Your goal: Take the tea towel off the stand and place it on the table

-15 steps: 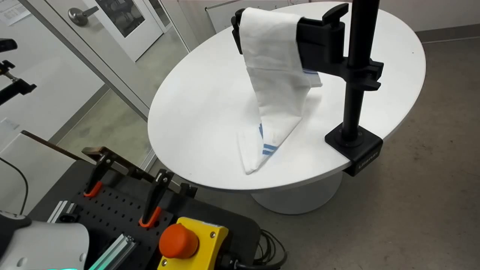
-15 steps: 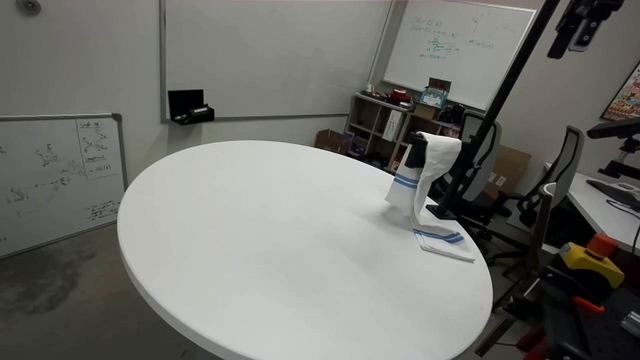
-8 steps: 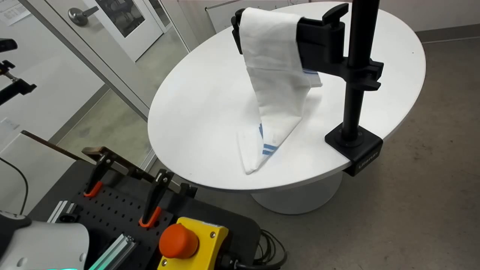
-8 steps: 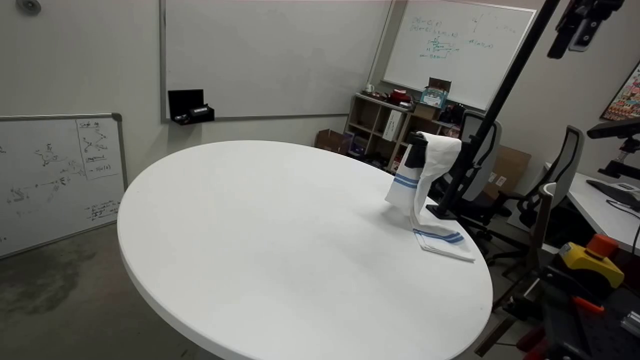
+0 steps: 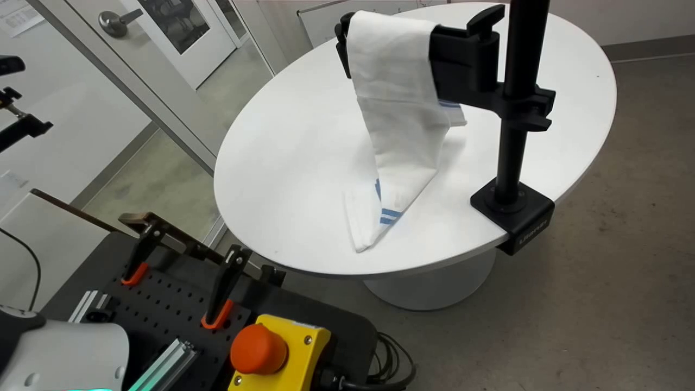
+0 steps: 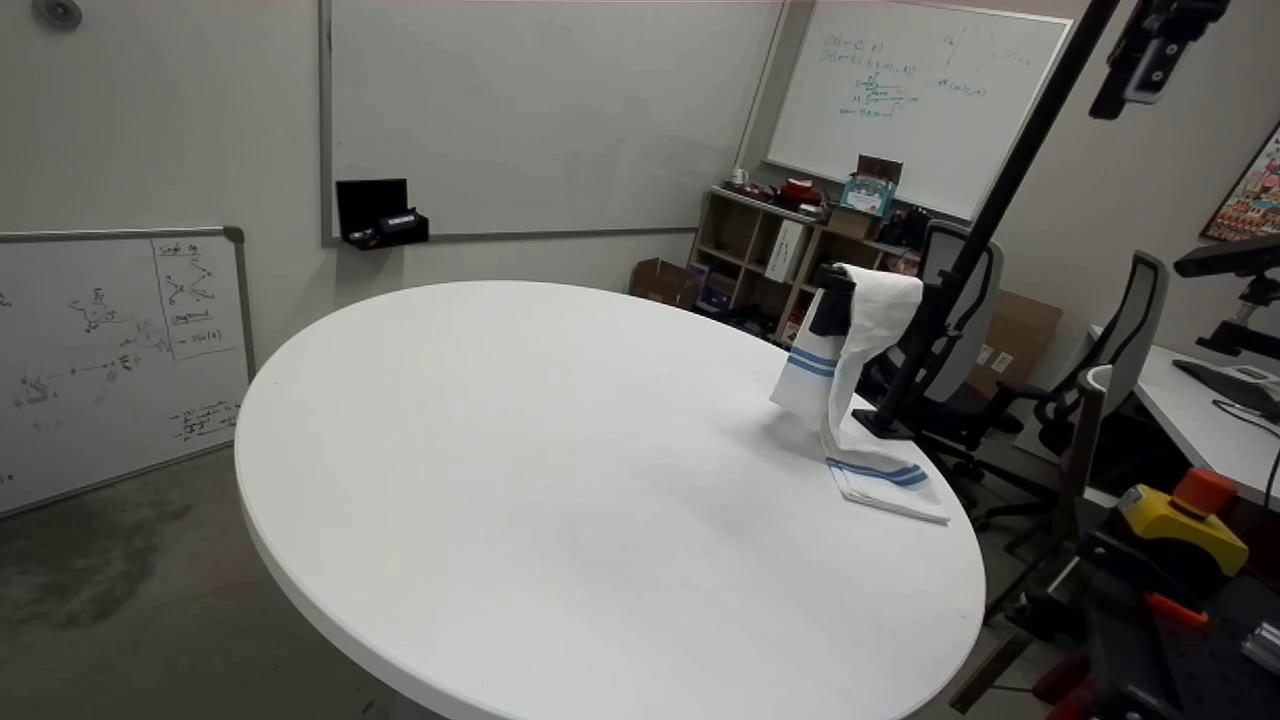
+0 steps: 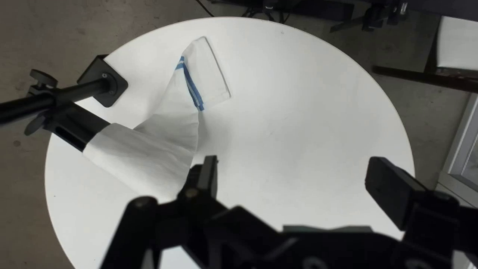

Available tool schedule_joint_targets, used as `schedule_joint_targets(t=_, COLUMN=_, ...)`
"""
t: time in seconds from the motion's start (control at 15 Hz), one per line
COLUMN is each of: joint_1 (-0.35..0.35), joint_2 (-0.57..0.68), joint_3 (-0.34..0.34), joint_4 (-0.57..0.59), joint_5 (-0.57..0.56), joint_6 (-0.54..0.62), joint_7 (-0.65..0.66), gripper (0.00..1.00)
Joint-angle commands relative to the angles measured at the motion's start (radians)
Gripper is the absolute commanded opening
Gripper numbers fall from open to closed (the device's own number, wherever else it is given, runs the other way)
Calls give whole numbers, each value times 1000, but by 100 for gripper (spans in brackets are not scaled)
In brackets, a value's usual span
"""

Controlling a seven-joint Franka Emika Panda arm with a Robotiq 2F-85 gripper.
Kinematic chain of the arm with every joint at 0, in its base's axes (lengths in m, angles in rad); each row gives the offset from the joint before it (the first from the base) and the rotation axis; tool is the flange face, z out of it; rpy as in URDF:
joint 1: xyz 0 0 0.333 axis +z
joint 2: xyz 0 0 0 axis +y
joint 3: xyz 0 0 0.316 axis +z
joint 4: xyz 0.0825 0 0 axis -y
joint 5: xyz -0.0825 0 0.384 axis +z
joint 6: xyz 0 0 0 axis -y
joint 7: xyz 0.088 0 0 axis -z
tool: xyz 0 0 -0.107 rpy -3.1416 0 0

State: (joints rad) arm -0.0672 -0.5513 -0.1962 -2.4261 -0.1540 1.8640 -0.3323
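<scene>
The white tea towel (image 5: 399,108) with blue stripes hangs folded over the horizontal arm of the black stand (image 5: 513,157). Its lower end lies on the round white table (image 5: 288,163). The towel also shows in an exterior view (image 6: 875,310) and the wrist view (image 7: 149,157), beside the stand (image 7: 78,119). My gripper (image 7: 293,160) is open and empty, high above the table (image 7: 317,112). In the wrist view the towel lies to the left of the jaws, partly behind the left finger. An exterior view shows the gripper (image 6: 1125,105) at the top right, apart from the towel.
The stand's base (image 5: 513,212) is clamped to the table edge, and its tall post (image 6: 1000,200) rises beside the towel. A yellow emergency-stop box (image 5: 293,347) and orange-tipped clamps (image 5: 220,304) sit on the robot's black mount. Chairs (image 6: 1110,340) and a shelf (image 6: 750,250) stand beyond the table.
In an exterior view my gripper has shifted slightly to the left within the last half second. The towel, stand and table have not moved.
</scene>
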Motion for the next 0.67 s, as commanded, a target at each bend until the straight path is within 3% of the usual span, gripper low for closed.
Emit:
schedule_joint_targets(t=0.0, joint_1=-15, joint_2=101, joint_3=-5, joint_4=67, joint_5=53, joint_6=38, joint_7=78, gripper=100)
schedule_joint_targets(t=0.27, joint_1=-49, joint_2=221, joint_3=-9, joint_4=115, joint_5=76, joint_6=146, joint_7=174, gripper=100)
schedule_joint_targets(t=0.6, joint_1=-101, joint_2=377, joint_3=-3, joint_4=168, joint_5=25, joint_6=222, joint_7=251, gripper=100)
